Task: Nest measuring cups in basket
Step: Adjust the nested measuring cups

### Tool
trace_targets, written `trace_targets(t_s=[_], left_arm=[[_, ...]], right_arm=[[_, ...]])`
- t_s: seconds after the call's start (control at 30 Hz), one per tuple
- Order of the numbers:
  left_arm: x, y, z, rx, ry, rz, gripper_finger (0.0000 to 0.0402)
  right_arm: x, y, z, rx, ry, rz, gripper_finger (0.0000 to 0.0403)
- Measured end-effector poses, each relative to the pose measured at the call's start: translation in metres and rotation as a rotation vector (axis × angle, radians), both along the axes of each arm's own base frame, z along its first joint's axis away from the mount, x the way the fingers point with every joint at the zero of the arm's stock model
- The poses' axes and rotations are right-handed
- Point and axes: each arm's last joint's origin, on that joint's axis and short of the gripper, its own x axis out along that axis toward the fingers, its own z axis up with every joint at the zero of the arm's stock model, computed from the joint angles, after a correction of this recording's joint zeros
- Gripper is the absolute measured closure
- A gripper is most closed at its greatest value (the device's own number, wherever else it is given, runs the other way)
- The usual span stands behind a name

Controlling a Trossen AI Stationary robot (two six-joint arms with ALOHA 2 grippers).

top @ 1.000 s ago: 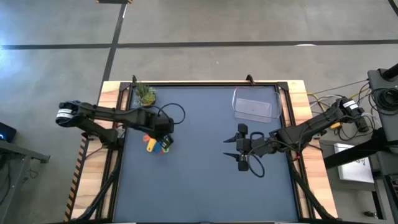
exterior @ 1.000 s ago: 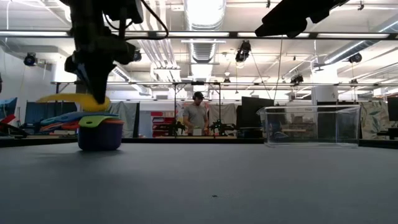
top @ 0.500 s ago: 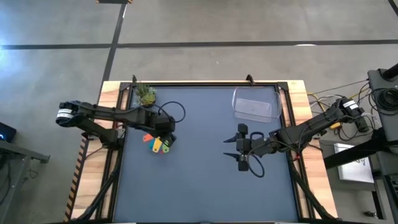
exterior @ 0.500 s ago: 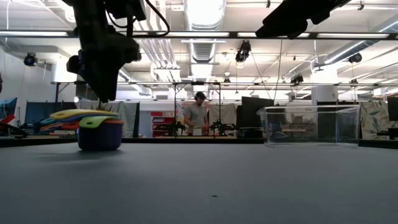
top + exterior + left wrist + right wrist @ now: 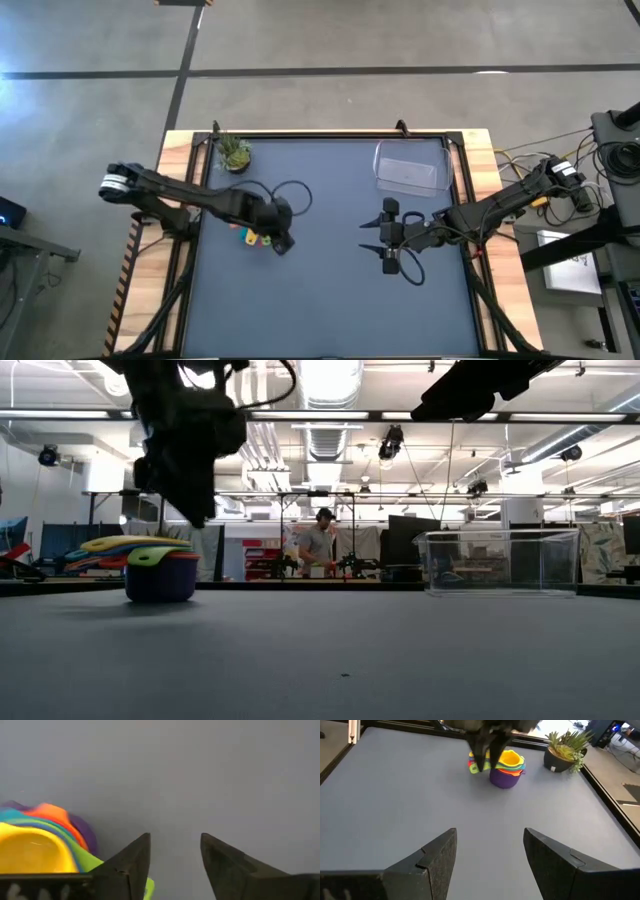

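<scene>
Left claw (image 5: 175,857) spread, empty, hovering just beside the stack of measuring cups (image 5: 503,766) on the counter (image 5: 330,300). Right claw (image 5: 490,855) likewise spread, waiting mid-counter. Clear basket (image 5: 408,171) well apart, at the far right corner. Probably light, stiff, slick plastic; best pinched low across the purple outer cup (image 5: 160,578), not by the fanned handles.

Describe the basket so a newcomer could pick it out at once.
Start at the dark blue table seen from above and go to its far right corner, beyond the waiting right gripper. There sits the basket, a clear rectangular bin with rounded corners. It is the only see-through thing, unlike the colourful stack of measuring cups and the potted plant on the left.
</scene>
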Motion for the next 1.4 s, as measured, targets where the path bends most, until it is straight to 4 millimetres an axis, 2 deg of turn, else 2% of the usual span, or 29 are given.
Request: trace_targets(t_s=[0.23, 0.47, 0.7, 0.83, 1.0, 1.13, 1.2, 1.4], left_arm=[[0.007, -0.010, -0.029, -0.024, 0.137, -0.011, 0.0302], [0.000, -0.009, -0.035, -0.031, 0.247, 0.041, 0.0319], [-0.017, -0.007, -0.032, -0.019, 0.379, 0.114, 0.0320], [-0.020, -0.006, -0.026, 0.005, 0.360, 0.115, 0.0320], [-0.023, -0.010, 0.005, 0.103, 0.272, 0.086, 0.0319], [-0.034, -0.010, 0.034, 0.212, 0.265, 0.086, 0.0302], [-0.039, -0.009, 0.042, 0.243, 0.274, 0.091, 0.0283], [-0.039, -0.009, 0.037, 0.264, 0.318, 0.033, 0.0178]], right_arm=[[0.000, 0.000, 0.000, 0.003, -0.001, -0.001, 0.0184], [0.000, 0.000, 0.000, 0.003, 0.000, -0.001, 0.0184], [0.000, 0.000, 0.000, 0.002, 0.002, -0.001, 0.0184], [0.000, 0.000, 0.000, 0.002, 0.002, -0.001, 0.0184], [0.000, 0.000, 0.000, 0.002, 0.002, -0.001, 0.0184], [0.000, 0.000, -0.001, 0.001, 0.005, -0.001, 0.0184], [0.000, 0.000, -0.001, 0.001, 0.006, -0.001, 0.0184], [0.000, 0.000, -0.001, 0.001, 0.006, -0.001, 0.0184]])
